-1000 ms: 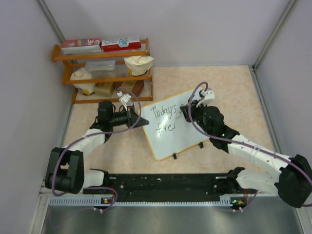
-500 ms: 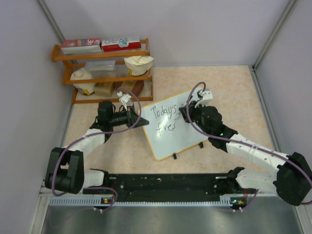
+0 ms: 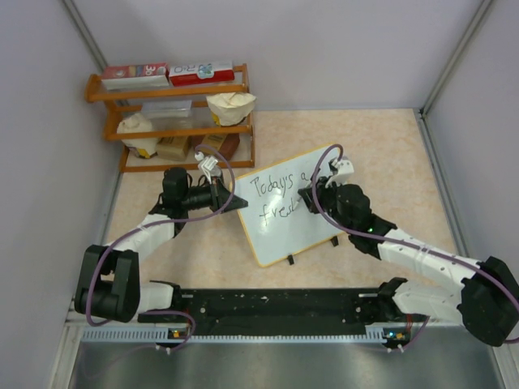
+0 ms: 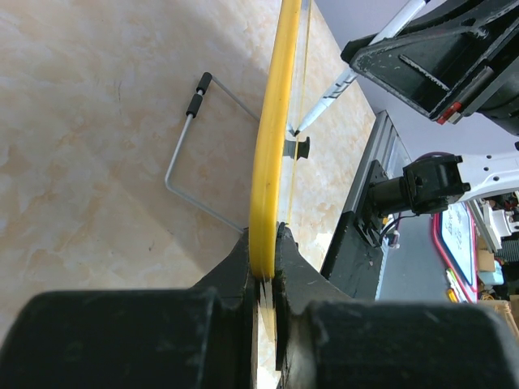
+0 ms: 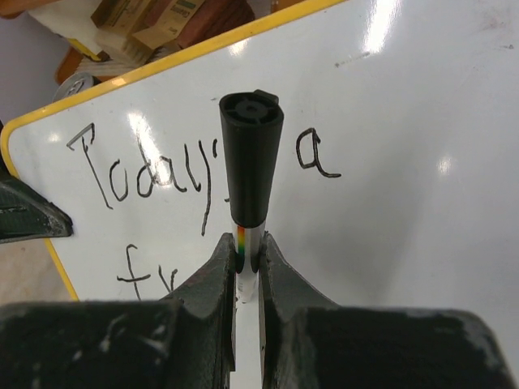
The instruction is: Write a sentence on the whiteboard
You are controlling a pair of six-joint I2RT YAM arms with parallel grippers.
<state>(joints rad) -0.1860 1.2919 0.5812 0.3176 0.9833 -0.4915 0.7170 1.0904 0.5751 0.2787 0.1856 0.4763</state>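
Left pincer point(image 4: 264, 247) clamps whiteboard point(image 3: 292, 235) frame; right pincer point(image 5: 247, 255) grips marker point(image 5: 250, 146). Watch pressure: push too hard, you tip it or smear sentence point(image 5: 134, 178).

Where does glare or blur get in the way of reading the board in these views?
Right wrist view: bright glare patches on the whiteboard, yet the writing stays legible; the marker is sharp, the right claw soft. Left wrist view: the left claw is dark and blurred, the board's yellow frame crisp farther off. Top external view: bright glare spots on the board, letters small but readable.
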